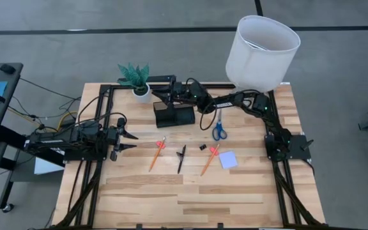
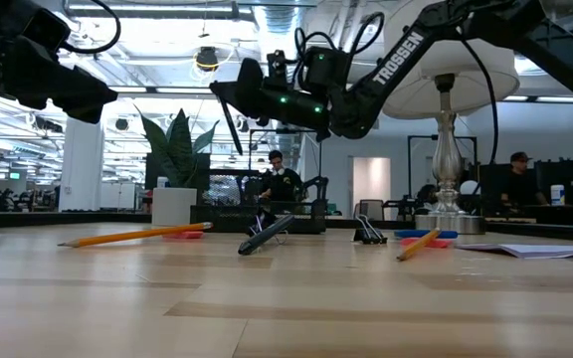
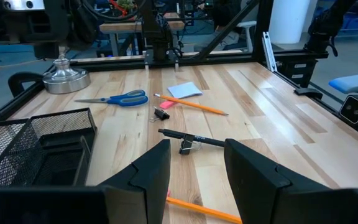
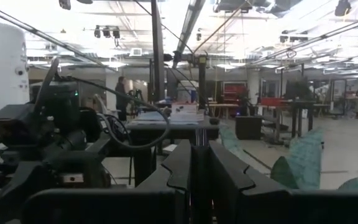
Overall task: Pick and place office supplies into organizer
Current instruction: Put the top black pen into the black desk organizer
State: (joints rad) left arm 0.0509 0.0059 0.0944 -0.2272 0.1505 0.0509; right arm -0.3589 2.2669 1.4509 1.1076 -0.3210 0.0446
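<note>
Delivery step, by my reading: the right tool (image 1: 161,96) hangs above the black mesh rectangular organizer (image 1: 174,115), pinched on a thin dark pen-like stick (image 2: 231,124) — next it must lower and release. Left tool (image 1: 128,140) waits open near an orange pencil (image 1: 156,154) on the wooden counter (image 1: 190,191).

The black mesh organizer (image 1: 174,115) sits upper centre in the high view. Below it lie two orange pencils (image 1: 156,154) (image 1: 209,160) flanking a black pen (image 1: 181,158); blue-handled scissors (image 1: 219,130), a black clip (image 1: 203,147) and a pale blue note pad (image 1: 228,160) lie to the right
</note>
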